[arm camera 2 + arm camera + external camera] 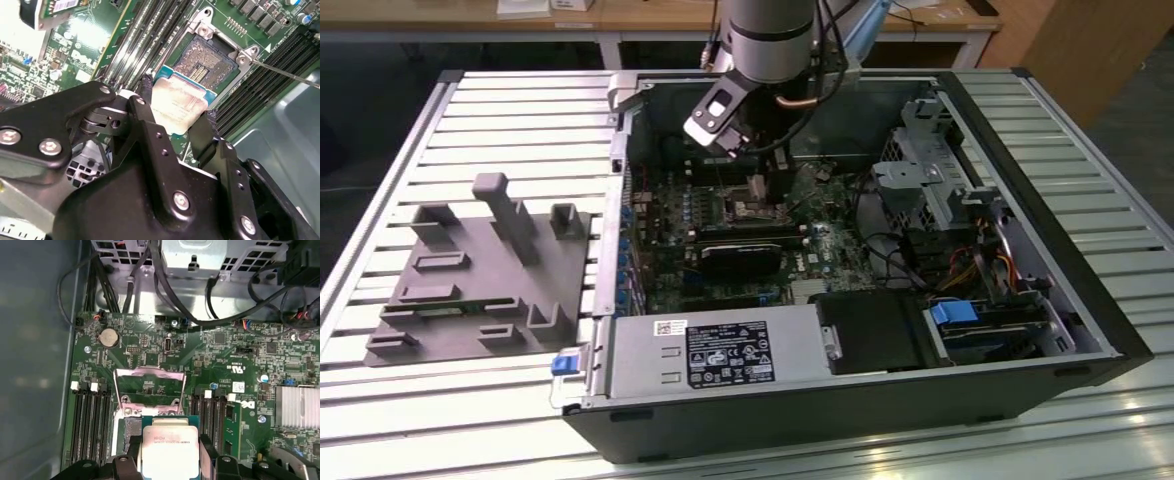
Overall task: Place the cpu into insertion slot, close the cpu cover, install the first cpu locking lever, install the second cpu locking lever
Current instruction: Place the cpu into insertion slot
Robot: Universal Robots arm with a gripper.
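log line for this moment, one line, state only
gripper: shut on cpu | cpu: held near insertion slot, not seated | cpu cover: open

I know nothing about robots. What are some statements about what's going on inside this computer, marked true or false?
1. The black two-fingered gripper holds the flat square silver-grey chip between its fingers. True.
2. The chip lies seated in the square silver-rimmed socket. False: the socket's contact field is bare and the chip is in the gripper, partly over the socket.
3. The thin silver frame cover is folded shut over the socket. False: in the first wrist view it stands raised, with the board visible through its window.
4. A grey moulded fixture lies on the slatted metal table, outside the open computer case, at the exterior view's left. True.
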